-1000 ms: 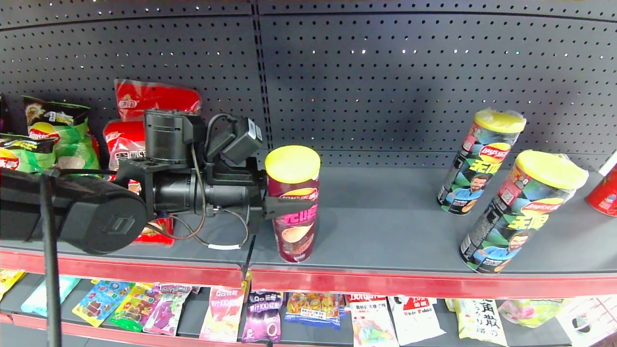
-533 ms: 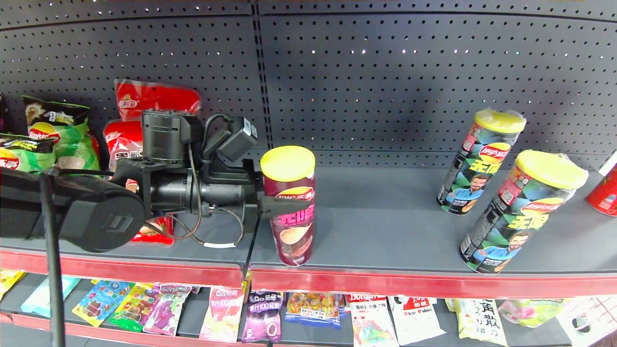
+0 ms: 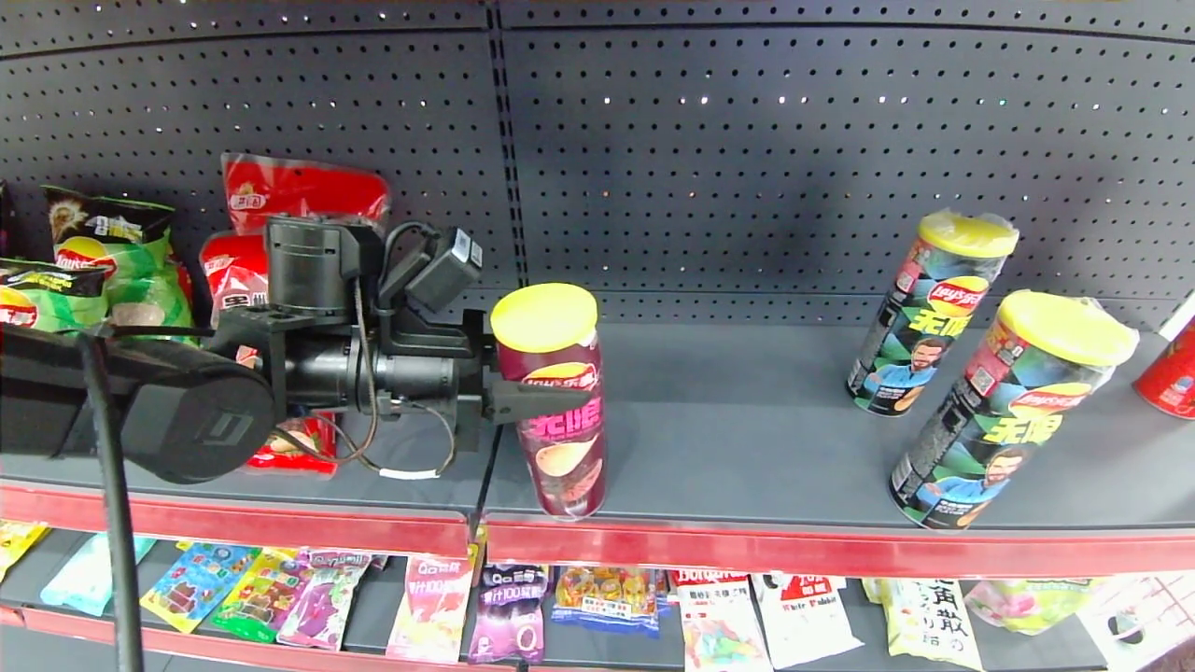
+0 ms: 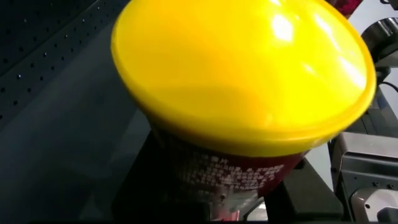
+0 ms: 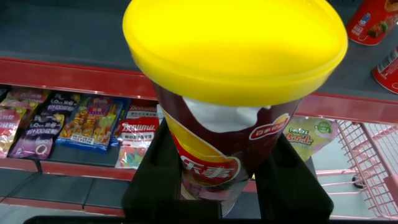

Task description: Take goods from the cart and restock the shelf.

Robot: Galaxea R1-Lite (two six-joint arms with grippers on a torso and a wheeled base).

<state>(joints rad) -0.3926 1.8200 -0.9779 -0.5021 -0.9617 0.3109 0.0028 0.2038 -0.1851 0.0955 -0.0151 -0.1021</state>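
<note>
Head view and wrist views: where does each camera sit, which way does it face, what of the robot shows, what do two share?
Head view: on the head, facing forward and down at the shelf; left arm, left gripper clamping a maroon can.
Left wrist view: on the left wrist, facing that can's yellow lid; jaws beside it.
Right wrist view: on the right wrist, facing a second can in the right gripper.
Shared: head and left wrist views show one can.

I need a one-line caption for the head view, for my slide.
Left gripper holds a yellow-lidded maroon chip can at the front edge of the grey shelf.
</note>
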